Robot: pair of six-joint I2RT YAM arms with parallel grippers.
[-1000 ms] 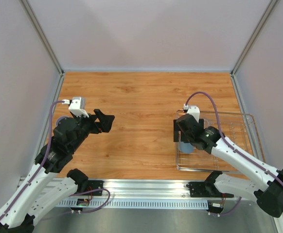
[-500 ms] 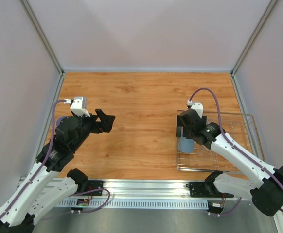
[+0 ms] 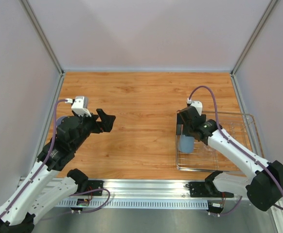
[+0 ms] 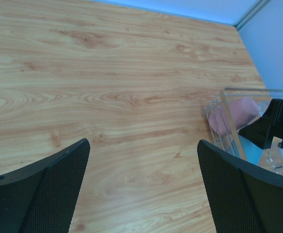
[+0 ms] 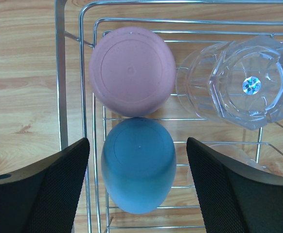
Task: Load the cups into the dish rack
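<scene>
Above dish rack (image 5: 60, 73) | right gripper (image 5: 137, 144) spread — blue cup (image 5: 138, 170) (inverted) beside pink cup (image 5: 132, 70)

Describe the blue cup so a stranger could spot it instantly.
Find the silver wire dish rack on the table's right side. Along its left edge two plastic cups sit bottom up, the blue cup nearer the front. Its neighbours are a pink cup and a clear glass tumbler; only it is blue.

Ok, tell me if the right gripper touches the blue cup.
Apart. Right wrist view: open jaws of the right gripper flank the blue cup, bare rack showing between.
</scene>
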